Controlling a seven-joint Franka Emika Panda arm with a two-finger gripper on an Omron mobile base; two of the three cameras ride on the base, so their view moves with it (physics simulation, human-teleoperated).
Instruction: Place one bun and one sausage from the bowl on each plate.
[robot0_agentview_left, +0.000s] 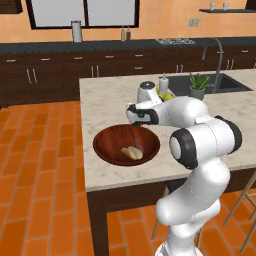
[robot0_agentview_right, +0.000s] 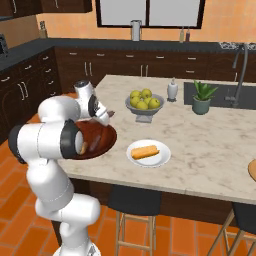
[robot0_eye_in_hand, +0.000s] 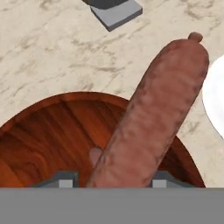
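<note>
My gripper (robot0_eye_in_hand: 113, 180) is shut on a dark reddish-brown sausage (robot0_eye_in_hand: 157, 113), which sticks out far past the fingertips. It hangs over the far rim of the wooden bowl (robot0_eye_in_hand: 48, 135), between the bowl and the white plate (robot0_eye_in_hand: 215, 100). The bowl (robot0_agentview_left: 112, 142) holds a pale bun (robot0_agentview_left: 131, 153). From the right side, my gripper (robot0_agentview_right: 107, 116) is above the bowl (robot0_agentview_right: 102, 142), and the white plate (robot0_agentview_right: 134, 156) carries one bun (robot0_agentview_right: 145, 151). The tan plate (robot0_agentview_right: 252, 170) peeks in at the counter's right edge.
A grey footed fruit bowl (robot0_agentview_right: 144, 114) with yellow-green fruits stands just behind the white plate; its foot (robot0_eye_in_hand: 116, 13) is close ahead of the hand. A potted plant (robot0_agentview_right: 202, 97), a soap bottle (robot0_agentview_right: 172, 90) and the sink (robot0_agentview_left: 230, 82) lie farther back. A stool (robot0_agentview_right: 132, 200) stands below the counter.
</note>
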